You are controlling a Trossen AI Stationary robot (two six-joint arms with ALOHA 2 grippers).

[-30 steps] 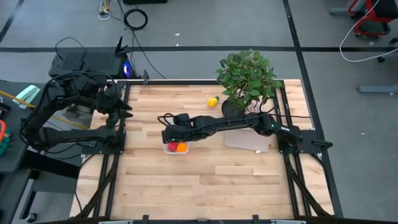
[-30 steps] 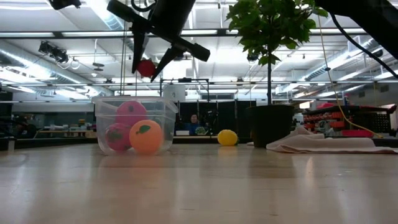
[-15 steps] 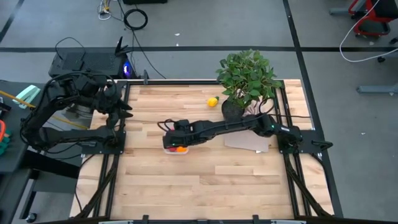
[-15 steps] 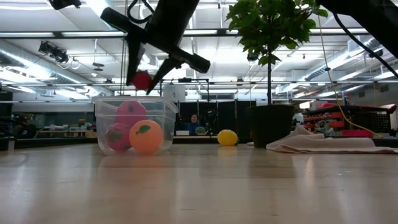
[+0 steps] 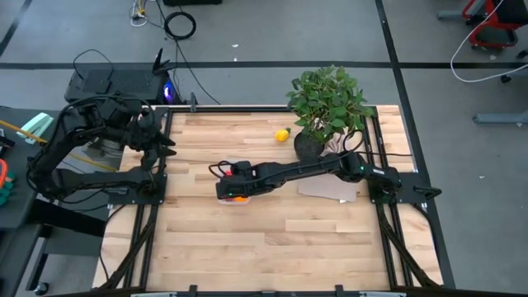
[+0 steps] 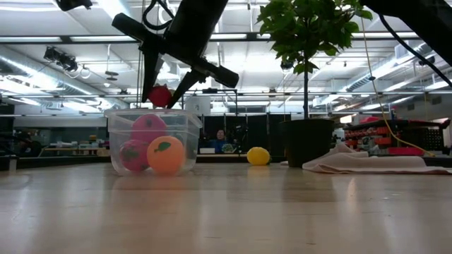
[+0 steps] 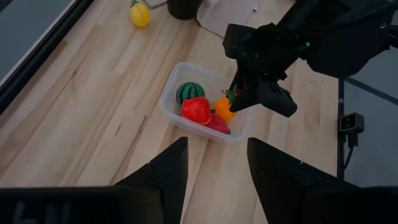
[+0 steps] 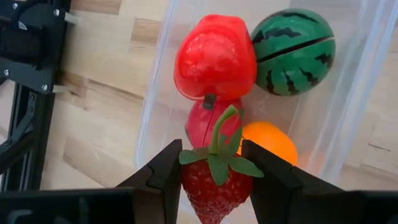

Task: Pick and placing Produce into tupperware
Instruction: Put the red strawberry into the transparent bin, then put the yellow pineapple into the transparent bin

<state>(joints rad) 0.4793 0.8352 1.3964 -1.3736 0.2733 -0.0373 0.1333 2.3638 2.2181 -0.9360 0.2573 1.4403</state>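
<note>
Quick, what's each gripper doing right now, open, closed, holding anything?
Right gripper: closed on the red plastic strawberry, above the clear plastic tupperware.
Left gripper: open, empty, parked at the table's left edge.

Right gripper (image 5: 232, 183) hovers over the tupperware (image 5: 234, 197) mid-table; left arm (image 5: 99, 140) waits folded at the table's left edge.

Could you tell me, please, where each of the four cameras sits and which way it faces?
High view: above the table, looking straight down; both arms show, the right gripper over the tupperware.
Low view: at table-top height, looking level into the room; the right gripper holds the strawberry above the tupperware.
Left wrist view: on the left arm, facing across the table; its own gripper shows, open.
Right wrist view: on the right arm, facing down; its gripper clamps the strawberry.
Shared: all four show the tupperware.
</note>
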